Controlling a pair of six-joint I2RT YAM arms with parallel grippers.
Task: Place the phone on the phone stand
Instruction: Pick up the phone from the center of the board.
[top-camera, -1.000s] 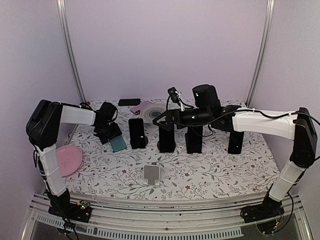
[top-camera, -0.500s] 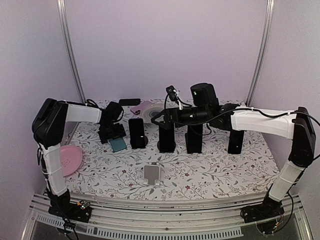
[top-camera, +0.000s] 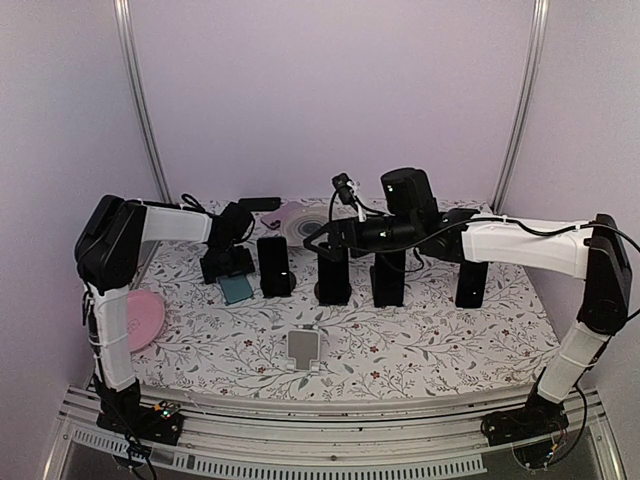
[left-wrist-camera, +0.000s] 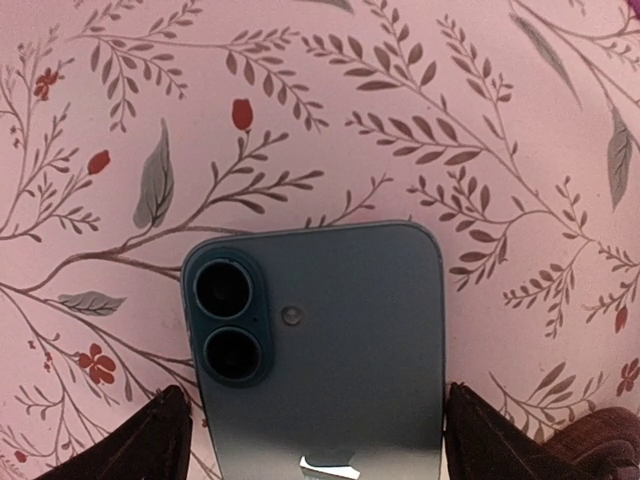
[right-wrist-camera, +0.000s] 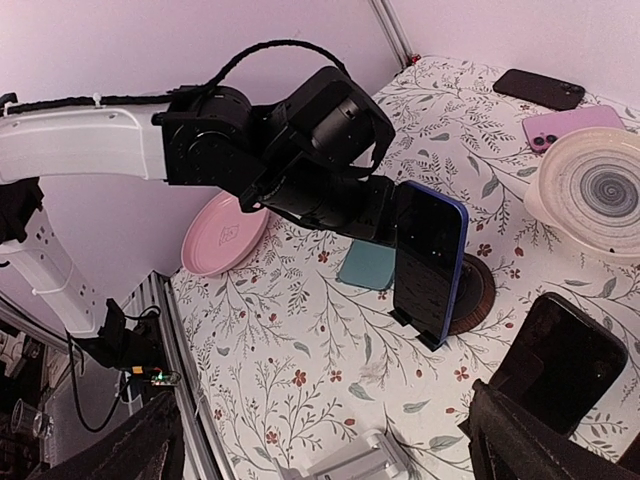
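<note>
A teal phone (top-camera: 237, 288) (left-wrist-camera: 320, 350) lies flat on the floral table, camera side up. My left gripper (top-camera: 228, 268) (left-wrist-camera: 325, 445) hangs low over it, open. Its two dark fingers (left-wrist-camera: 155, 440) stand either side of the phone's edges, with a small gap on the left side. An empty white phone stand (top-camera: 303, 348) (right-wrist-camera: 350, 462) sits near the front middle. Over the middle of the table my right gripper (top-camera: 330, 237) (right-wrist-camera: 345, 440) is held above it, open, with nothing between its fingers.
Several black stands hold dark phones in a row (top-camera: 333, 272), the leftmost holding a blue-edged phone (right-wrist-camera: 430, 260) right beside the teal one. A pink plate (top-camera: 135, 318) lies at the left edge. A white bowl (top-camera: 305, 225) and two flat phones (top-camera: 258, 204) lie at the back.
The left arm's elbow has swung right and back while its gripper stayed at the teal phone, and its jaws have widened. The phone and the right arm have hardly moved.
</note>
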